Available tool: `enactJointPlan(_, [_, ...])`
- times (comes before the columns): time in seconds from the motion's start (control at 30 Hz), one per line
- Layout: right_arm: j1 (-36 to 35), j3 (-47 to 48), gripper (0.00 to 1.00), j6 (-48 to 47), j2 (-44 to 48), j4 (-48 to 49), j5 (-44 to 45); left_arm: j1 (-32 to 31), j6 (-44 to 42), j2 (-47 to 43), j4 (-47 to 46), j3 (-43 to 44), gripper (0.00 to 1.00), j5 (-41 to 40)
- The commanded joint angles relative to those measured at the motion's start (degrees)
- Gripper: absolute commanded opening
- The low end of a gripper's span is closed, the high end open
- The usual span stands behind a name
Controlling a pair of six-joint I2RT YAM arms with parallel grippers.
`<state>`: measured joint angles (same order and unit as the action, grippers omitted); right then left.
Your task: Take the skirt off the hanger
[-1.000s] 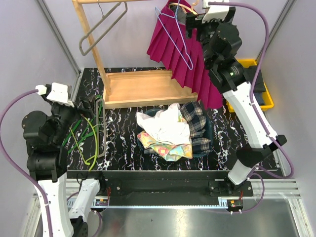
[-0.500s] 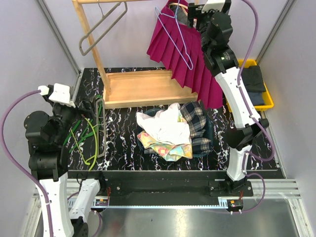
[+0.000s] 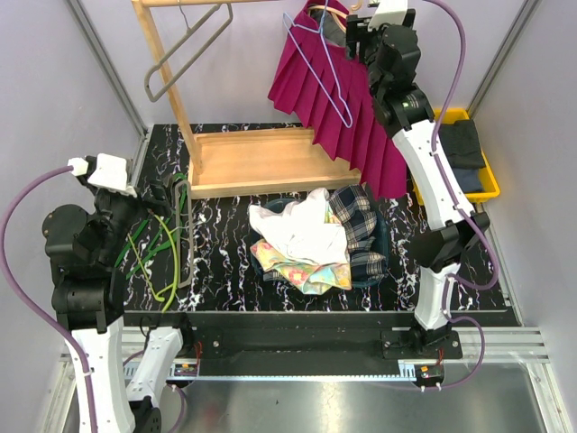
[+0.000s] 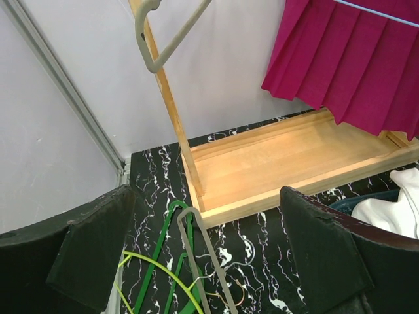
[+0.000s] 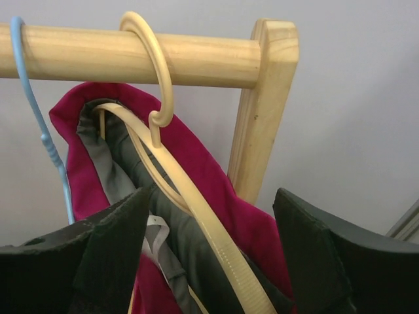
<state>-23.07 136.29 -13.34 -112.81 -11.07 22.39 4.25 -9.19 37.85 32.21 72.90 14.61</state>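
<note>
A cream hanger (image 5: 196, 216) hooks over the wooden rail (image 5: 131, 55), carrying the magenta skirt (image 5: 209, 190). A blue hanger (image 5: 46, 137) hangs to its left. The right gripper (image 5: 209, 261) jaws stand apart below.

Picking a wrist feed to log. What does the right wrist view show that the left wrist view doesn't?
Only right wrist: the cream hanger hooked over the rail, a blue hook beside it, the waistband of the skirt. Only left wrist: the wooden base, a grey hanger hanging, green hangers on the table, the skirt's pleated hem. Both: the skirt and the rack.
</note>
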Motion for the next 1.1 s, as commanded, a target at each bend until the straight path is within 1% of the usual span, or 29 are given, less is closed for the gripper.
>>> enactJointPlan(0.0, [0.48,4.68,0.79,6.03,-2.93,-4.04,-4.37,0.32,-0.57,-0.40,-4.61,0.04,0.99,-1.42])
enactJointPlan(0.03, [0.40,5.64,0.77,6.92,-3.37,-6.13,-6.03,0.23,-0.57,-0.40,-4.61,0.13,0.99,-1.60])
enactJointPlan(0.07, [0.48,6.79,0.71,7.80,-3.99,-6.94,-7.26,0.23,-0.83,-0.40,-4.61,0.22,0.99,-1.78])
enactJointPlan(0.1, [0.48,6.88,0.69,9.11,-3.90,-7.56,-9.45,0.23,-1.18,-0.49,-4.61,0.05,0.99,-1.95])
enactJointPlan(0.13, [0.48,6.88,0.68,9.73,-3.73,-8.17,-10.34,0.23,-1.35,-0.75,-4.70,-0.22,0.99,-1.96])
enactJointPlan(0.17, [0.48,6.54,0.63,10.26,-3.29,-8.35,-11.40,0.23,-1.53,-1.02,-4.70,-0.31,0.99,-2.13])
enactJointPlan(0.23, [0.48,6.10,0.58,11.76,-2.68,-8.79,-13.95,0.23,-1.79,-1.19,-4.96,-0.74,0.99,-2.31])
enactJointPlan(0.3, [0.48,5.22,0.50,13.07,-1.54,-8.97,-15.87,0.23,-1.45,-1.11,-5.13,-0.74,0.99,-2.31])
enactJointPlan(0.4, [0.48,3.46,0.45,15.97,0.40,-8.88,-20.17,0.23,-0.74,-0.93,-5.40,-0.92,0.99,-2.04])
enactJointPlan(0.57, [0.40,3.02,0.45,18.18,1.89,-8.44,-22.22,0.32,-0.04,-1.11,-5.66,-1.01,0.99,-1.60])
enactJointPlan(0.6, [0.48,3.28,0.49,18.26,1.90,-8.01,-22.22,0.23,-0.04,-1.19,-5.66,-1.18,0.99,-1.60])
enactJointPlan(0.63, [0.40,3.98,0.50,18.18,1.64,-8.00,-22.22,0.23,-0.12,-1.37,-5.66,-1.19,0.99,-1.69])
enactJointPlan(0.8, [0.48,7.85,0.51,17.91,-1.61,-8.27,-22.30,0.23,-0.48,-2.07,-5.75,-1.71,0.99,-2.30])
enactJointPlan(1.03, [0.40,16.10,0.52,17.04,-7.50,-9.94,-22.30,0.23,-0.83,-2.60,-5.75,-1.98,0.99,-3.01])
enactJointPlan(1.07, [0.48,16.55,0.51,16.95,-8.20,-9.94,-22.22,0.23,-0.83,-2.60,-5.66,-1.98,0.99,-2.92])
